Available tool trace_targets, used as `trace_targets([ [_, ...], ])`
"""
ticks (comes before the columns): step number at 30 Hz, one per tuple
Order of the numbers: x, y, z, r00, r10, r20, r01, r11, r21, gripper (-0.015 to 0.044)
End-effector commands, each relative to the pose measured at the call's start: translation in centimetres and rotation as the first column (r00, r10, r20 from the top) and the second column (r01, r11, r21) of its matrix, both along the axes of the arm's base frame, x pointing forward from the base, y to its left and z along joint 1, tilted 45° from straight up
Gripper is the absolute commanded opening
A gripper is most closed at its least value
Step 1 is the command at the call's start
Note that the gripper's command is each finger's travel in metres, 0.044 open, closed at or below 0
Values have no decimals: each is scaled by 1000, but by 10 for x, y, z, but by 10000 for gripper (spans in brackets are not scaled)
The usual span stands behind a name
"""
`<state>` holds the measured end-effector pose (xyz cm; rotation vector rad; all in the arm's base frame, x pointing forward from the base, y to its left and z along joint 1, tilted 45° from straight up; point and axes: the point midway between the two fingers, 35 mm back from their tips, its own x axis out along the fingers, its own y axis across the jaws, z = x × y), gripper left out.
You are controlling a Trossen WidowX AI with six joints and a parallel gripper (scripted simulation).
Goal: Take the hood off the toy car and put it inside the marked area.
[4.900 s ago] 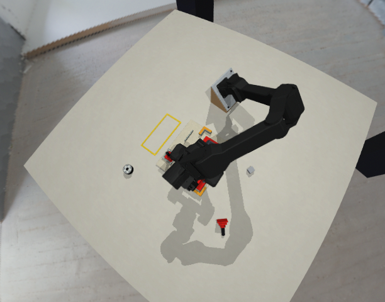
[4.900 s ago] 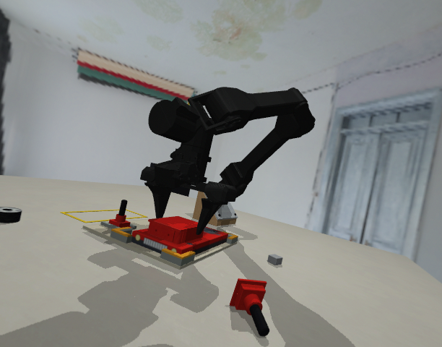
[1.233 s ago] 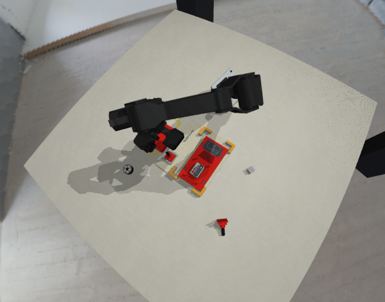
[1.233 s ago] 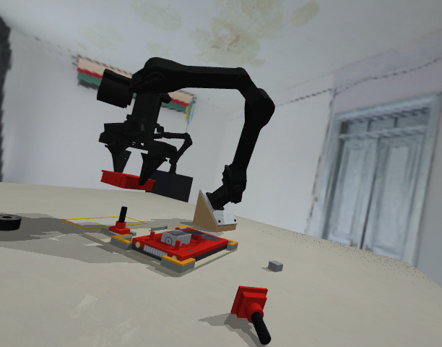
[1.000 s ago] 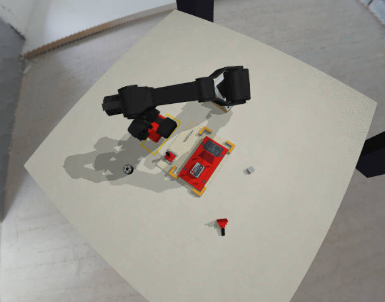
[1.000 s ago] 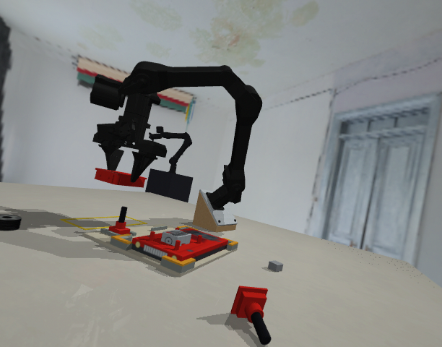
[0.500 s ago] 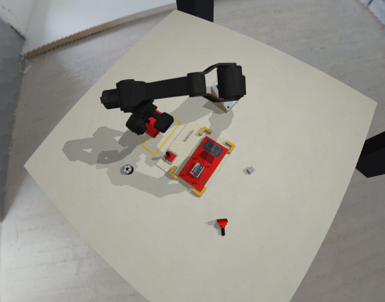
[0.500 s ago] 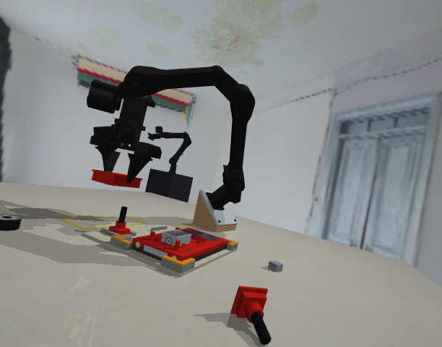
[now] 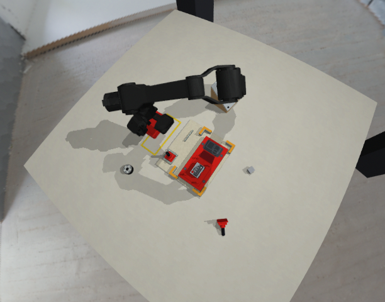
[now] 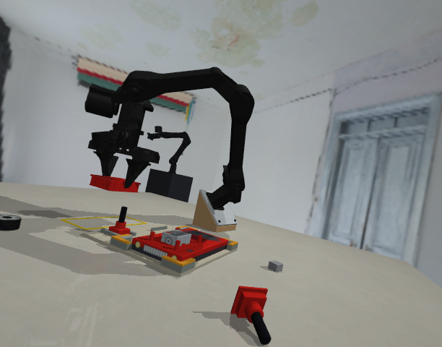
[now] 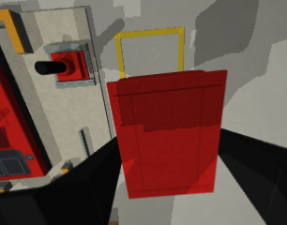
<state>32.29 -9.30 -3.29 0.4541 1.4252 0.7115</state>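
The red hood (image 9: 152,132) (image 10: 102,182) (image 11: 167,159) is held level in the air by my gripper (image 9: 151,126) (image 10: 118,181) (image 11: 165,136), which is shut on its two long sides. In the top view it overlaps the yellow outline of the marked area (image 9: 167,138) (image 10: 74,224) (image 11: 150,33). The wrist view shows one end of the outline beyond the hood's far edge; the hood hides the rest. The red toy car (image 9: 209,159) (image 10: 210,244) (image 11: 7,117) sits without its hood, its grey engine block (image 9: 197,170) (image 10: 175,237) exposed.
Orange-topped corner brackets (image 9: 229,146) (image 10: 179,261) hold the car. Between car and marked area, a red piece with an upright black stick (image 9: 169,156) (image 10: 120,227) (image 11: 70,67) stands in a grey holder. A similar piece (image 9: 222,223) (image 10: 250,304), a wheel (image 9: 128,168) (image 10: 5,222) and a grey cube (image 9: 250,170) (image 10: 275,265) lie apart.
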Motion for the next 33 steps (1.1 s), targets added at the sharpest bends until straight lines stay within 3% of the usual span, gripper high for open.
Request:
trace_targets([
  [1, 0, 4, -4, 1000, -5, -4, 5, 1000, 7, 0],
  [33, 0, 22, -23, 1000, -5, -4, 5, 1000, 7, 0],
])
